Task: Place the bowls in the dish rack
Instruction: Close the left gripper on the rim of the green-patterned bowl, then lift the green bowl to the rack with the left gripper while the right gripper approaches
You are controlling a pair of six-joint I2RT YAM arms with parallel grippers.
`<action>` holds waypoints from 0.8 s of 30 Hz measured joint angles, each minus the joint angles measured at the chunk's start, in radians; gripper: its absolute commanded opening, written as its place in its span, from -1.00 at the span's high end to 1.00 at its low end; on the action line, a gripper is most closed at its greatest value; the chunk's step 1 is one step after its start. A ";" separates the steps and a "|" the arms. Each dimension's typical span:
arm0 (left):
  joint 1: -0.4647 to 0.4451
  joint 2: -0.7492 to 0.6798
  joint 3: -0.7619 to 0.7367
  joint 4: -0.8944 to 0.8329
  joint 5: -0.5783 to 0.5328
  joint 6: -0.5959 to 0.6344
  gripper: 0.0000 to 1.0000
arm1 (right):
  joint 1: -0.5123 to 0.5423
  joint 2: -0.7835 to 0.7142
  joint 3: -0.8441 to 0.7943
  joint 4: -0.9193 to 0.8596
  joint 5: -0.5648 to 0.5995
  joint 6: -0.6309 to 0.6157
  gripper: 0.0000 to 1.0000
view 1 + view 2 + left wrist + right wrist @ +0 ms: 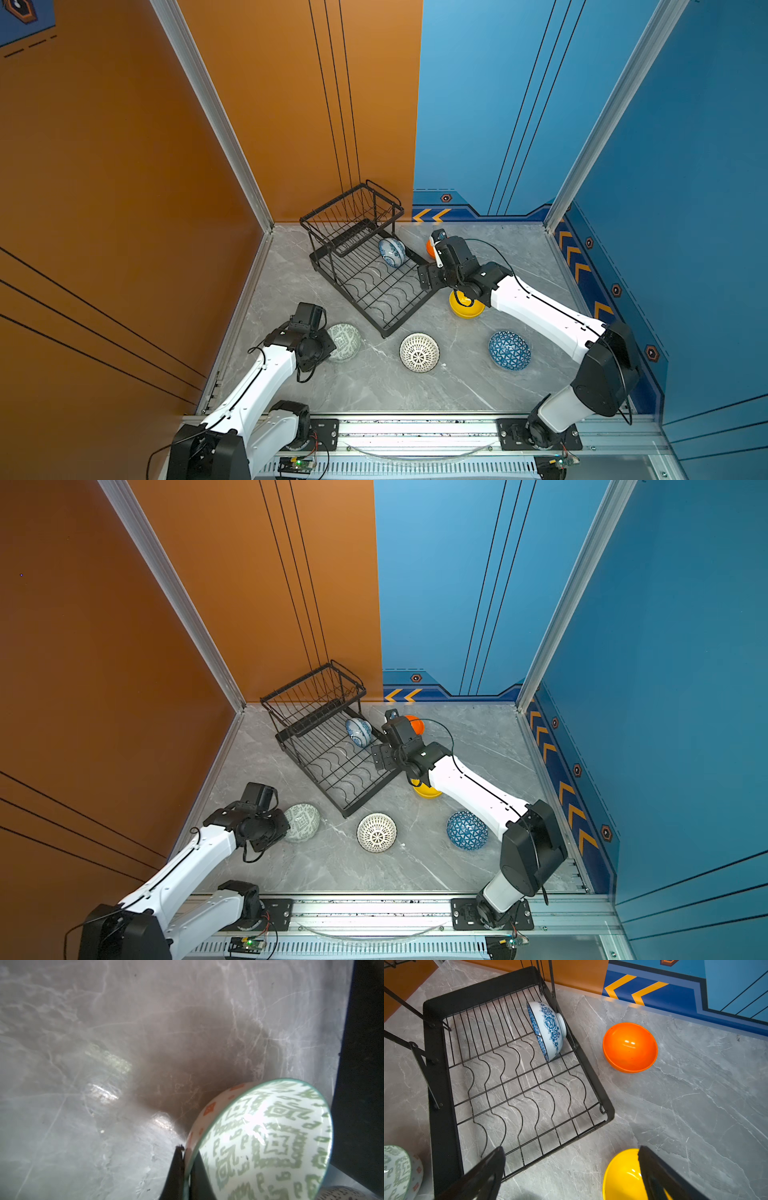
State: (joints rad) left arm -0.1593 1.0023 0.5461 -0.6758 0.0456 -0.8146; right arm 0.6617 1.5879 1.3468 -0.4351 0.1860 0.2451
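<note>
My left gripper is shut on the rim of the pale green patterned bowl, one finger inside and one outside; the bowl is tilted at the table's left. The black wire dish rack holds the white-and-blue floral bowl on its side near the raised basket. My right gripper hangs open and empty over the rack's near right corner. The orange bowl lies beyond it and the yellow bowl beside one finger. The white lattice bowl and blue triangle bowl rest upright in front.
Orange and blue walls close in the grey marble table at the back and both sides. The right arm stretches over the yellow bowl. A metal rail runs along the front edge.
</note>
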 measured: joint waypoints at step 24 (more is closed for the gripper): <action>-0.179 -0.206 0.094 0.341 0.042 -0.190 1.00 | 0.027 -0.012 0.122 -0.064 -0.102 0.148 -0.84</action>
State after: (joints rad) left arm -0.3386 0.7963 0.6403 -0.3344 0.0879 -1.0046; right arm 0.6884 1.5761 1.4685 -0.4995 0.0841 0.3931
